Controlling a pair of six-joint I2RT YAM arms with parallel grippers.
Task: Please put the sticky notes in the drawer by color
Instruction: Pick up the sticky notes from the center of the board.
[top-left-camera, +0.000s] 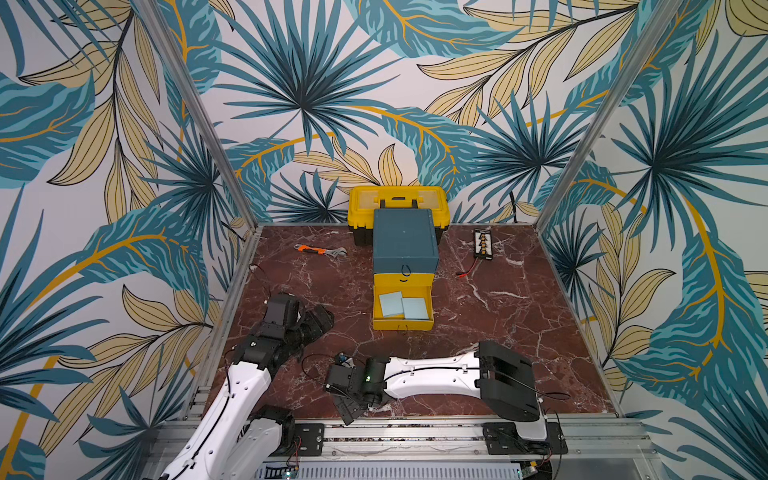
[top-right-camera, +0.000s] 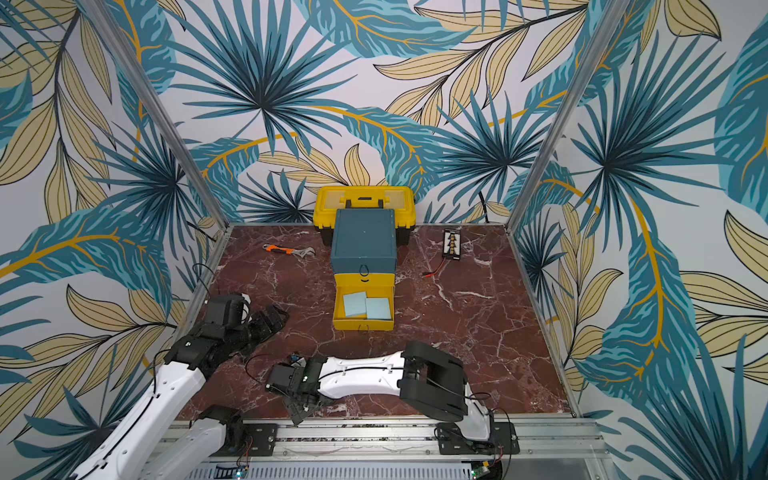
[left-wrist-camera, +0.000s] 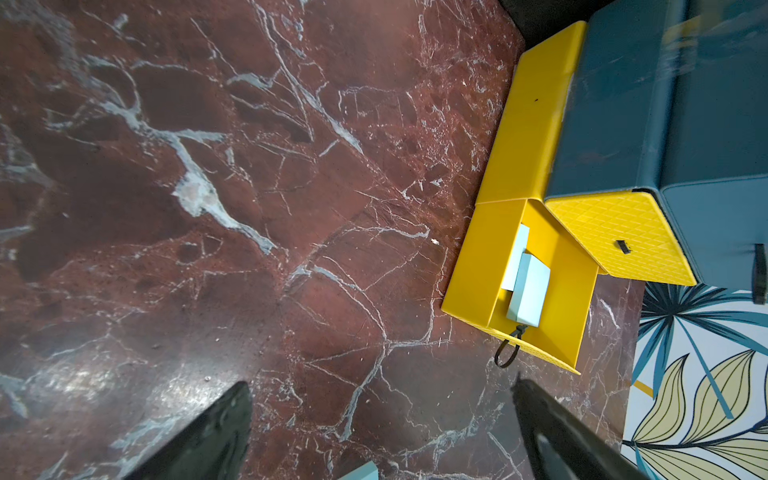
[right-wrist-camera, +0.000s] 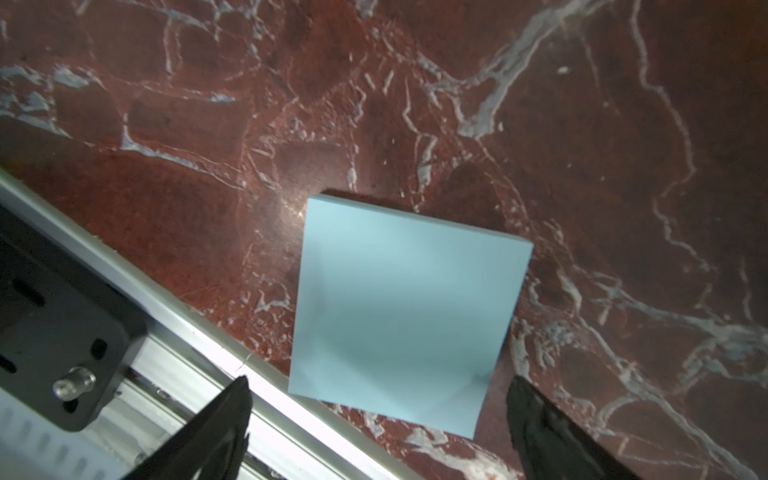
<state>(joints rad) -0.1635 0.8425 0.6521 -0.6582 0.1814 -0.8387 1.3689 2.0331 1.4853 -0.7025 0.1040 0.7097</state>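
The chest (top-left-camera: 405, 245) stands in the middle of the table (top-left-camera: 519, 316), just in front of a yellow toolbox (top-left-camera: 397, 199). Its bottom drawer (top-left-camera: 402, 324) is pulled out toward the robot and the two drawers above are closed. Inside the open one lie a blue pad (top-left-camera: 390, 304) and a second pad (top-left-camera: 415, 308), side by side and touching.

A third pad (right-wrist-camera: 407, 316), also blue, lies flat on the table near the front rail (right-wrist-camera: 166, 332). In the right wrist view it is ahead of the right gripper (right-wrist-camera: 378, 380), whose jaws are spread wide and hold nothing. I cannot tell if one fingertip touches the pad's corner. In both top views this pad is hidden under the arm.

The left gripper (left-wrist-camera: 381, 381) is also spread wide and empty, above bare table to the left of the open drawer.

A wrench (top-left-camera: 320, 250) lies left of the chest, and a black board (top-left-camera: 483, 245) with red and black wires lies to its right
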